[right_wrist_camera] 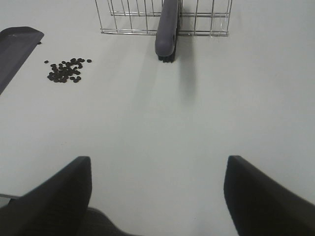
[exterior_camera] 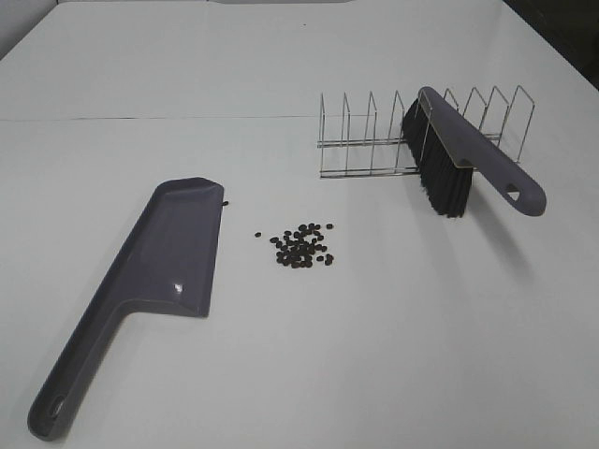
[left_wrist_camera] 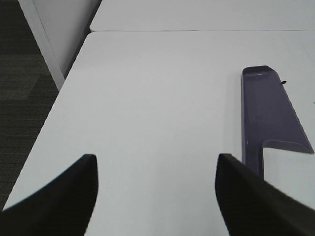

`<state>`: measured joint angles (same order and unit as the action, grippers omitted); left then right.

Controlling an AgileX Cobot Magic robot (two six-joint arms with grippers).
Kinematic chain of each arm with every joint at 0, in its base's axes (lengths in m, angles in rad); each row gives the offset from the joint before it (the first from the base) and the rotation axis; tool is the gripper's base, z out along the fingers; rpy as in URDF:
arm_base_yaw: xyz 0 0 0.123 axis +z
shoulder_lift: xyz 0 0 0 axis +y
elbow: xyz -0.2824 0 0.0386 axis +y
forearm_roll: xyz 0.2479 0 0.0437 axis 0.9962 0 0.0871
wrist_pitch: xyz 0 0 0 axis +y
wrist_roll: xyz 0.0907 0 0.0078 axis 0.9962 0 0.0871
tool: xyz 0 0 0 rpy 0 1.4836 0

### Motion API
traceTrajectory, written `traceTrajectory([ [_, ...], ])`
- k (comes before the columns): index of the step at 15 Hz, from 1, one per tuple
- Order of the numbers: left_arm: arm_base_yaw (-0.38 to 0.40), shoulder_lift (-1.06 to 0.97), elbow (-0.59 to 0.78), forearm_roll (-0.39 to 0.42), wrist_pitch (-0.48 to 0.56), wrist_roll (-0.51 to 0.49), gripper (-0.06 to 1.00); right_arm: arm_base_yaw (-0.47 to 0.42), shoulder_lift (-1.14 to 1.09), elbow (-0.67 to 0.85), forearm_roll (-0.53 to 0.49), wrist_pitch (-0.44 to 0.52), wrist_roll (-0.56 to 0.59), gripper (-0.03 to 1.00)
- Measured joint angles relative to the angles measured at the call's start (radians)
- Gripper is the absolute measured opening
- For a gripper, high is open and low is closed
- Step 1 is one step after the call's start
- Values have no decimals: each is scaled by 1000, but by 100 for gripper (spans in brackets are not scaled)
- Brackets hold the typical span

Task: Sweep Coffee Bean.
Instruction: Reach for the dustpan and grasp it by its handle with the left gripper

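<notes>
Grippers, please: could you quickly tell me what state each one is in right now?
Left gripper: open, holding nothing.
Right gripper: open, holding nothing.

The dustpan [exterior_camera: 173, 245] is grey-purple, the coffee bean [exterior_camera: 301, 246] dark brown, the table [exterior_camera: 140, 75] white.

On left gripper [left_wrist_camera: 156, 158]: two matte black fingers [left_wrist_camera: 54, 201], smooth, broad at base, outer edges curving up to blunt tips. On right gripper [right_wrist_camera: 158, 160]: same shape, fingers [right_wrist_camera: 49, 201] look charcoal-grey, w/ a rounded dark grey housing [right_wrist_camera: 101, 225] showing btw them by one finger's base.
</notes>
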<state>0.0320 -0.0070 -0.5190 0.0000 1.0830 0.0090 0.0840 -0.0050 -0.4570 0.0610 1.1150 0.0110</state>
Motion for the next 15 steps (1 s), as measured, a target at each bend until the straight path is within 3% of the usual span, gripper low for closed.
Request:
traceTrajectory([
  [2, 0, 0, 0, 0, 0, 0, 64, 0, 0, 0, 0, 0, 0, 65],
  [6, 0, 0, 0, 0, 0, 3, 92, 0, 0, 0, 0, 0, 0, 65],
  [15, 0, 0, 0, 0, 0, 3, 96, 0, 0, 0, 0, 0, 0, 65],
])
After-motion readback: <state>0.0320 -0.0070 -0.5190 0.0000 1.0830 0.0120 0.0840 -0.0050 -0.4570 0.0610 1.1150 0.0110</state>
